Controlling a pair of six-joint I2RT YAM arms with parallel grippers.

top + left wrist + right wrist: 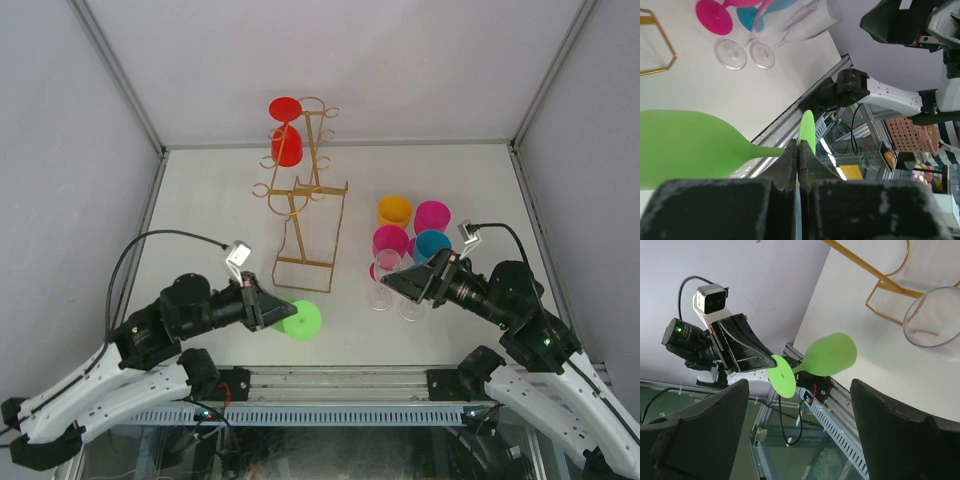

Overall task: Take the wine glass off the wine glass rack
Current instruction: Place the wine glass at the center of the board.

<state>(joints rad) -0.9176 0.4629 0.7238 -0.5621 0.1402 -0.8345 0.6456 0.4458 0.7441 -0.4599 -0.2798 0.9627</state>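
The gold wire wine glass rack (305, 190) stands mid-table, with a red wine glass (286, 135) hanging from a hook at its far top end. A green wine glass (300, 320) is held up on its side near the table's front edge, clear of the rack's base. My left gripper (270, 308) is shut on it. In the left wrist view the jaws (798, 150) pinch the thin green foot (807, 127), and the bowl (685, 147) points away to the left. My right gripper (395, 278) is open and empty, facing the green glass (830, 354) from the right.
Orange (394, 211), magenta (432, 216) and blue (432, 245) cups and clear stemmed glasses (382, 290) cluster right of the rack, just by my right gripper. A clear glass rim (932, 317) shows in the right wrist view. Grey walls enclose the table.
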